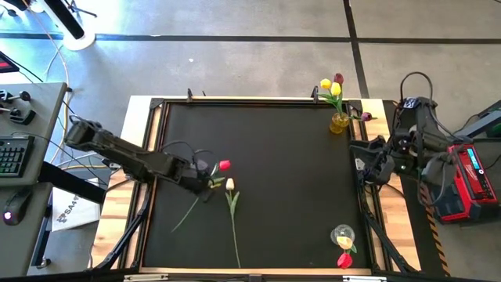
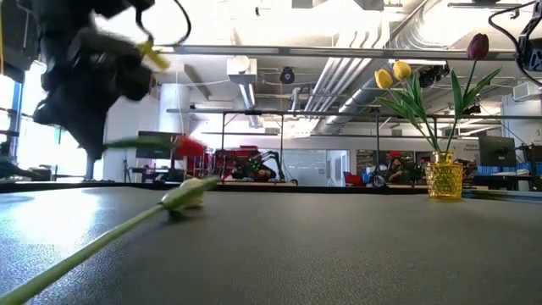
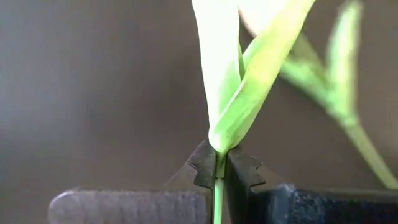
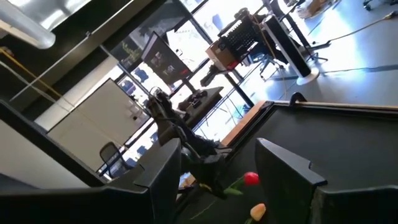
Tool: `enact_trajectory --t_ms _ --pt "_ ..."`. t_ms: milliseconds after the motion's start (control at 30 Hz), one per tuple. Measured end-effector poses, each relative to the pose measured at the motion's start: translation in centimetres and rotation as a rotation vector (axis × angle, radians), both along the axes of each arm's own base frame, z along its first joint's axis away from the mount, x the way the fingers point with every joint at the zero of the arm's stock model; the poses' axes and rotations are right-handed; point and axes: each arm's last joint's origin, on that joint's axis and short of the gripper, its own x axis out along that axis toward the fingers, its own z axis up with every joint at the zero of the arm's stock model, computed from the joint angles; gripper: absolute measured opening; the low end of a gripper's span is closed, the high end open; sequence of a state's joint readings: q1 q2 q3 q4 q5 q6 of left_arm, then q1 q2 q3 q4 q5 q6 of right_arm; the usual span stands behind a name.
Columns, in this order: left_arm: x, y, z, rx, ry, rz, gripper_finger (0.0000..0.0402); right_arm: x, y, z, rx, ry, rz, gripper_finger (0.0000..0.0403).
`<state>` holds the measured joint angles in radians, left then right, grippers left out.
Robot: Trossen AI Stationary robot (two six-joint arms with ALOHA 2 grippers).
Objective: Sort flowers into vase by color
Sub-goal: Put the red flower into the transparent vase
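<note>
The left tool [image 1: 210, 177] is over the left half of the black worktop [image 1: 290, 180] and is clenched on the thin green stem of the red tulip [image 1: 225, 165]; in the left wrist view the two fingers [image 3: 202, 165] press on the stem just under the leaves. The red head points away from the tool tip, toward the right arm. Just beside this tool, the cream-white tulip [image 1: 230, 185] lies flat on the worktop. The right tool [image 4: 217, 180] waits at the right edge, well apart from the left tool, with its fingers spread and nothing between them. The yellow vase [image 1: 339, 121] with yellow and maroon flowers stands at the far corner near the right tool, and the clear vase [image 1: 343, 235] stands at the near corner on that same side.
</note>
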<state>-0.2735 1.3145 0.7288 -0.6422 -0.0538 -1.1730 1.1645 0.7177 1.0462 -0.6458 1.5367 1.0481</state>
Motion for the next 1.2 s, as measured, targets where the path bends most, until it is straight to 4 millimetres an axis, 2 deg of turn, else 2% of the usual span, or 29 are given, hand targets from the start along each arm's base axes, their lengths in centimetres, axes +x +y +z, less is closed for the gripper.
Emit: enact_trajectory --t_ms 167,467,633,867,1067,1200 --pt "0.4 1.2 2.5 0.094 -0.184 -0.003 0.0001 0.8 1.1 -0.4 0.019 -0.006 -0.030 0.0193" --pt "4.3 2.7 8.2 0.234 -0.847 -0.130 0.0001 3.4 2.8 -1.3 0.006 0.057 -0.028 0.0193" --pt "5.5 3.7 10.0 0.275 -1.071 -0.142 0.0001 5.2 3.4 -1.6 0.008 0.098 -0.003 0.0193" --pt "7.4 4.2 9.4 0.236 -1.087 -0.188 0.0001 8.4 4.0 -1.5 -0.063 0.137 0.030 0.0193" --pt "10.9 3.8 10.3 0.234 -1.110 -0.316 0.0001 11.2 4.0 -1.6 -0.130 0.140 -0.009 0.0193" --pt "13.6 3.5 11.4 0.269 -1.141 -0.379 0.0001 12.9 3.7 -2.2 -0.094 0.153 0.063 0.0193"
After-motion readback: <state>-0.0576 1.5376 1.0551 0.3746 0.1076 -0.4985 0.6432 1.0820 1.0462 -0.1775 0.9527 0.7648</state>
